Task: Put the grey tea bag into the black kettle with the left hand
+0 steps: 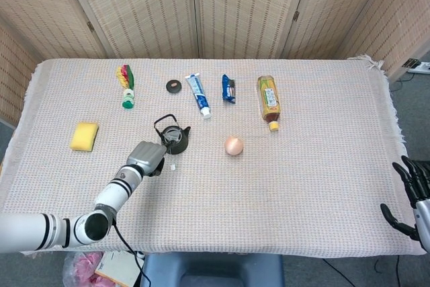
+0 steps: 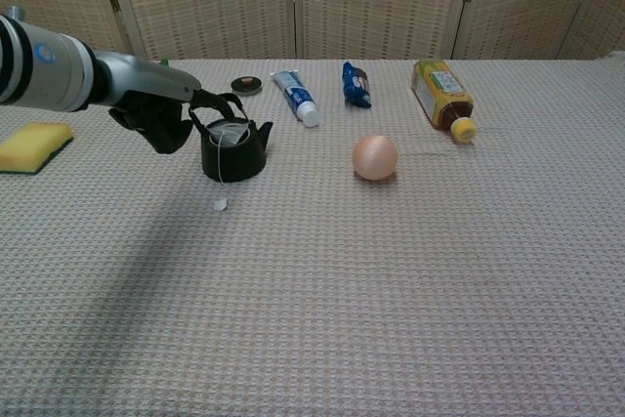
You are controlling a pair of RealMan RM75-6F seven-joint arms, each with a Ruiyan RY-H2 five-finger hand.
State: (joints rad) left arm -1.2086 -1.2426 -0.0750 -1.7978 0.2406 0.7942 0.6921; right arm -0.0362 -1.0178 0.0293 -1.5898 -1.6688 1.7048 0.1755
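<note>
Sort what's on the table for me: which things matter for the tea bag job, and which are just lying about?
For the job: black kettle, grey tea bag inside it with its tag on the cloth, left hand.

Lying about: yellow sponge, egg, toothpaste tube, bottle, blue packet.
</note>
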